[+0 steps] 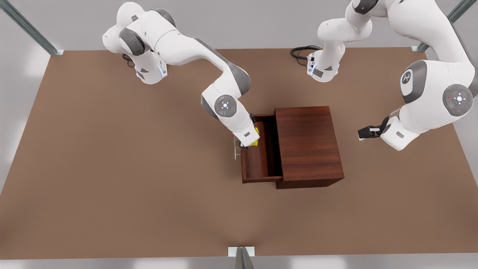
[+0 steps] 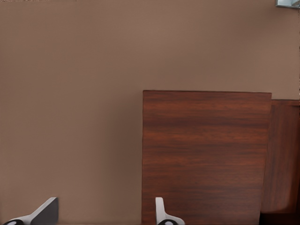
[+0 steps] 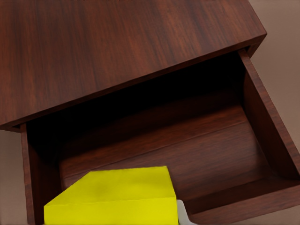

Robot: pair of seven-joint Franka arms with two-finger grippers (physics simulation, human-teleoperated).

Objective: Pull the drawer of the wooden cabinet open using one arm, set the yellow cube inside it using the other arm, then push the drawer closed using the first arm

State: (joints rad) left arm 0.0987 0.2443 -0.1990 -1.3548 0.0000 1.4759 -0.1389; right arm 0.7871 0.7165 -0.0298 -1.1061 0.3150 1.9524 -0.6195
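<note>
The wooden cabinet point(image 1: 308, 145) stands mid-table, and its drawer point(image 1: 257, 160) is pulled out toward the front view's left. A silver bar handle point(image 1: 236, 147) shows on the drawer's front panel. My right gripper point(image 1: 251, 144) hangs over the open drawer's front part, shut on the yellow cube point(image 1: 255, 136). In the right wrist view the yellow cube point(image 3: 117, 194) is above the drawer's floor point(image 3: 201, 154). My left gripper point(image 1: 361, 133) waits to the front view's right of the cabinet, apart from it. Its fingers point(image 2: 47, 211) stand open beside the cabinet point(image 2: 206, 150) with nothing between them.
The brown table point(image 1: 112, 168) stretches wide around the cabinet. The two arm bases point(image 1: 149, 71) point(image 1: 323, 69) stand at the far edge, with a black cable point(image 1: 300, 52) beside one. Metal frame posts point(image 1: 241, 257) mark the table's edges.
</note>
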